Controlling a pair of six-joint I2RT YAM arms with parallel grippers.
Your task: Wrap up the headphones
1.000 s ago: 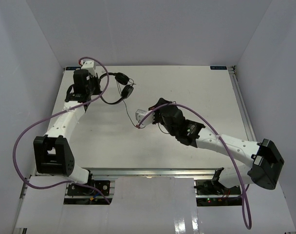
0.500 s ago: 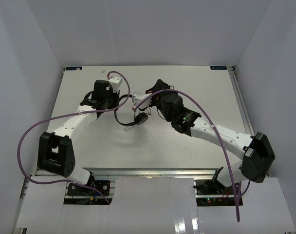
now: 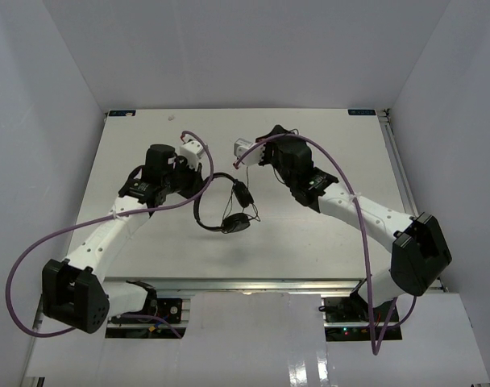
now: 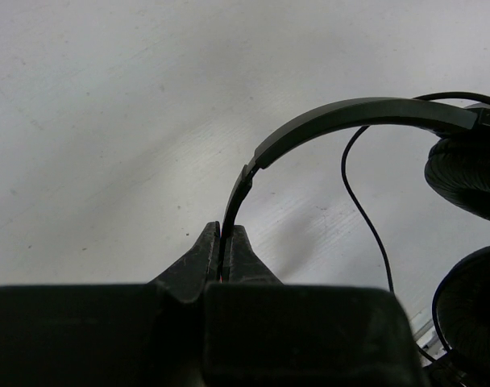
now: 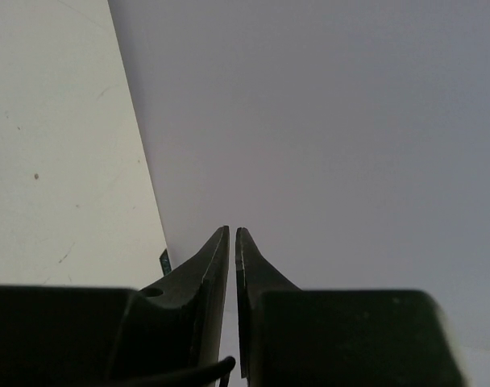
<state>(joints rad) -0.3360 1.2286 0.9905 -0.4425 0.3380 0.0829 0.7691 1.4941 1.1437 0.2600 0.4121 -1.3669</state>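
On the left of the overhead view, your left gripper (image 4: pixel 226 242) has its fingers (image 4: pixel 205 258) clamped on the thin middle of the headband. The headphones (image 3: pixel 236 224) sit just left of centre in that frame, between the two arms and over the white desk (image 3: pixel 301 242). In the left wrist view the headband arcs up and to the right from the fingers. Both padded ear cups are at the right edge, and the cord (image 4: pixel 366 218) loops down beneath the band.

Further right, your right gripper (image 5: pixel 232 238) is up near centre frame. Its fingers are closed to a sliver. A thin black strand crosses low at their root, but you cannot tell from here whether it is pinched.
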